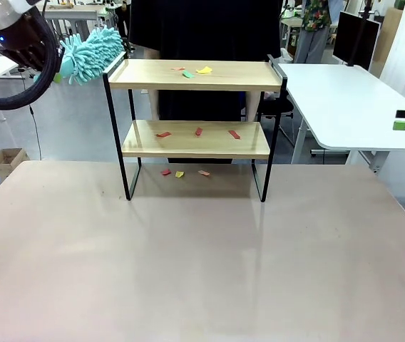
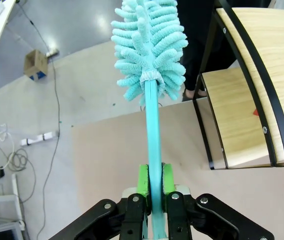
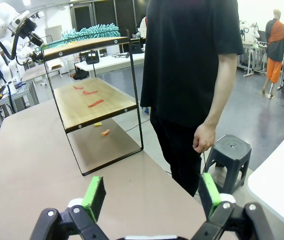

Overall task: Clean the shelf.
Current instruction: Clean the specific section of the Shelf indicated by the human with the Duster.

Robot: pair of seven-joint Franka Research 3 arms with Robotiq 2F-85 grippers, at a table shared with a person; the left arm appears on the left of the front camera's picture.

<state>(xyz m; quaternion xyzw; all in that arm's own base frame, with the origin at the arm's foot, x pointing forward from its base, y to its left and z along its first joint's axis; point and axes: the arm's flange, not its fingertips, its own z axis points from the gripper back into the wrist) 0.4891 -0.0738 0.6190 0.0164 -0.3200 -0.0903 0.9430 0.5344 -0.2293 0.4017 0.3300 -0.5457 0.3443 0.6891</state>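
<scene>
Tan desk (image 1: 188, 263) up front, busy lab behind it. Your shelf (image 1: 245, 74) stands upright at the desk's far edge, about mid-width, with a person in black (image 3: 192, 60) standing just behind it. Coloured paper scraps (image 1: 199, 131) lie on both boards and on the desk underneath. Your left gripper (image 2: 154, 175) has its fingers clamped on the handle of a fluffy teal duster (image 1: 92, 53), whose head hangs right by the top board's left end; can't tell if it touches. Off to the side, your right gripper (image 3: 152, 192) has its fingers spread wide, holding nothing.
</scene>
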